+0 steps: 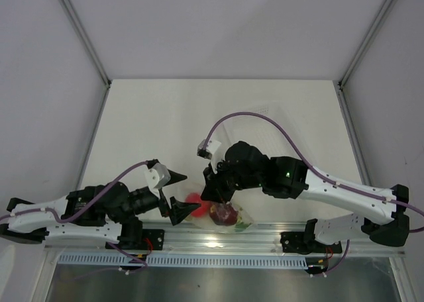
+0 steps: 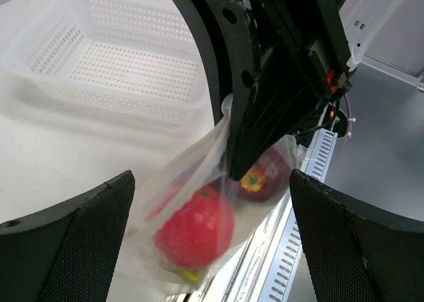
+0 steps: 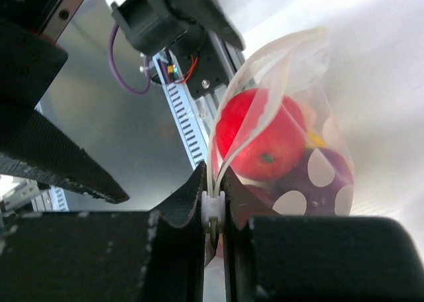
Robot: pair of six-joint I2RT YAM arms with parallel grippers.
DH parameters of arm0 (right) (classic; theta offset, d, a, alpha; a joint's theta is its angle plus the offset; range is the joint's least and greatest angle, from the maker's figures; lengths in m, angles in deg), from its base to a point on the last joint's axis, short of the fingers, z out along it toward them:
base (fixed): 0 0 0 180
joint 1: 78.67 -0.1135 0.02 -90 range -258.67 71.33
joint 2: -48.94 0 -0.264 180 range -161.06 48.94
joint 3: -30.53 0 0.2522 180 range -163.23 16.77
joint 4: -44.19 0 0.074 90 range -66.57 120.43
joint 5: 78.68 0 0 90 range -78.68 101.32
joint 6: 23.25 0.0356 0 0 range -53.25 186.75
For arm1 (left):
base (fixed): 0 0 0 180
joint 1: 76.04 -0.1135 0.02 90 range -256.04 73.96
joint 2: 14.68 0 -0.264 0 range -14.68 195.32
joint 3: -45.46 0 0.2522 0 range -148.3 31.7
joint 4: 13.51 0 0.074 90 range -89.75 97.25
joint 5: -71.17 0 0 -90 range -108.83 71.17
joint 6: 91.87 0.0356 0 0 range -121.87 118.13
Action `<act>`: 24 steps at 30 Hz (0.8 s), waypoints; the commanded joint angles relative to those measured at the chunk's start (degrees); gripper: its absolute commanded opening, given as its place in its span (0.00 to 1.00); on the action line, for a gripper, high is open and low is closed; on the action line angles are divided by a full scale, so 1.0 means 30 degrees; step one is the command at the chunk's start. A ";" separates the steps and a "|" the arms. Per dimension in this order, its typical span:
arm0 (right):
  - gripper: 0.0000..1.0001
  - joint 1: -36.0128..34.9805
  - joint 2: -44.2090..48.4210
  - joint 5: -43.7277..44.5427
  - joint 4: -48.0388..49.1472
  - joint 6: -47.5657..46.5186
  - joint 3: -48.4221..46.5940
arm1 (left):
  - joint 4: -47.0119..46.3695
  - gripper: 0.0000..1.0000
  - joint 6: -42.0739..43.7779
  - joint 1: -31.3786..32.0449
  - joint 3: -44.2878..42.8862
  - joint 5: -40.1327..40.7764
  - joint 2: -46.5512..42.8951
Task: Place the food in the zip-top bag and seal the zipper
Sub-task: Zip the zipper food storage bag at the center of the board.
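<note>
The zip-top bag hangs at the table's near edge and holds the food: a red round fruit, a dark red apple and a yellow-green bit at the bottom. My right gripper is shut on the zipper's white piece at the bag's mouth and holds the bag up. In the right wrist view the red fruit and the dark red apple show through the plastic. My left gripper is open, with both fingers to the left of the bag's mouth, not touching it. In the top view the left gripper faces the right gripper.
A white perforated tray stands behind the bag, faint in the top view. The metal rail with the arm bases runs along the near edge, just under the bag. Grey walls enclose the table.
</note>
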 commanded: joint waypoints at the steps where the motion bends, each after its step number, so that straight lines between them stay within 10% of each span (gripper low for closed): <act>1: 0.00 -0.0554 0.0791 0.0029 -0.0153 -0.0811 -0.1097 | -0.0722 0.99 0.0801 -0.0025 -0.1009 -0.0877 0.0731; 24: 0.00 -0.1637 0.2960 -0.3749 0.0345 -0.2598 0.0163 | -0.1189 0.84 0.2415 -0.0582 -0.0599 -0.7879 0.2253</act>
